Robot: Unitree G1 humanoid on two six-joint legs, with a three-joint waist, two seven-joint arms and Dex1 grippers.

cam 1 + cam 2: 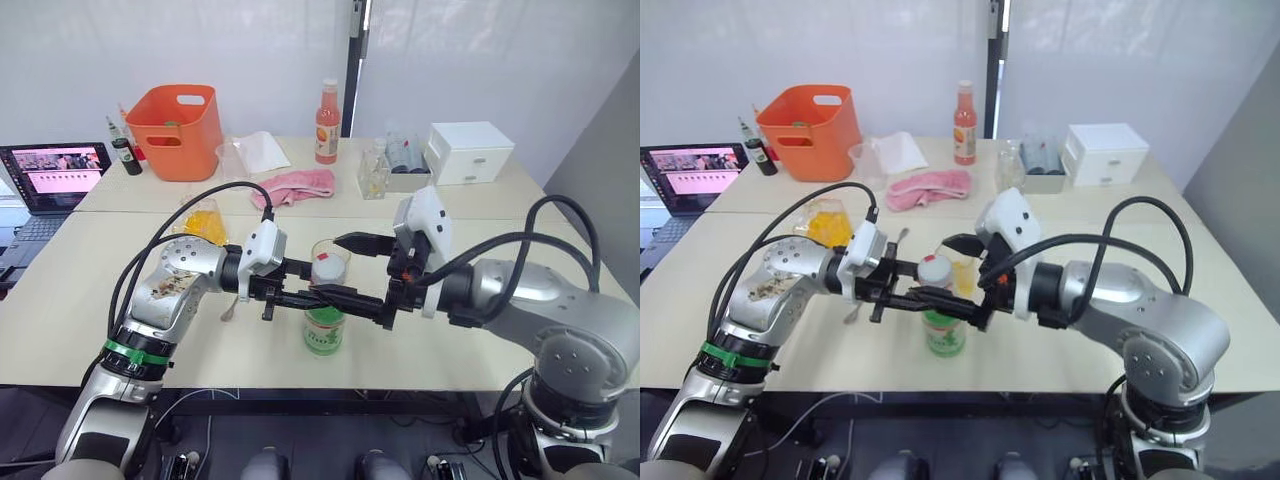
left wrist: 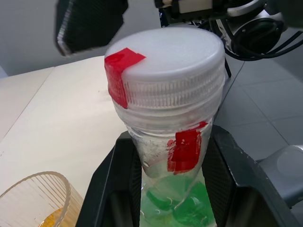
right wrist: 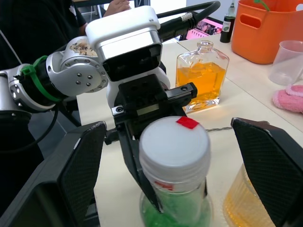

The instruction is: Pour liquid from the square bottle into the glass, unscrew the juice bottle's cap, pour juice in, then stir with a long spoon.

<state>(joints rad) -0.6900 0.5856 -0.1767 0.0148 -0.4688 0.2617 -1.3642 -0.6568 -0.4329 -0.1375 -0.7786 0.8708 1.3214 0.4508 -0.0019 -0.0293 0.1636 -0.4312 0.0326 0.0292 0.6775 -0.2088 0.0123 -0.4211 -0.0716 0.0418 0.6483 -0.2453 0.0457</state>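
Beige tabletop, white wall behind | juice bottle upright near front edge, cap on | left gripper clamps its neck | right gripper spread wide around cap | glass just behind

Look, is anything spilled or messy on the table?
Nothing looks spilled. One odd thing: the square bottle stands open, no stopper in its neck. The juice bottle is upright in the left tool, cap still on.
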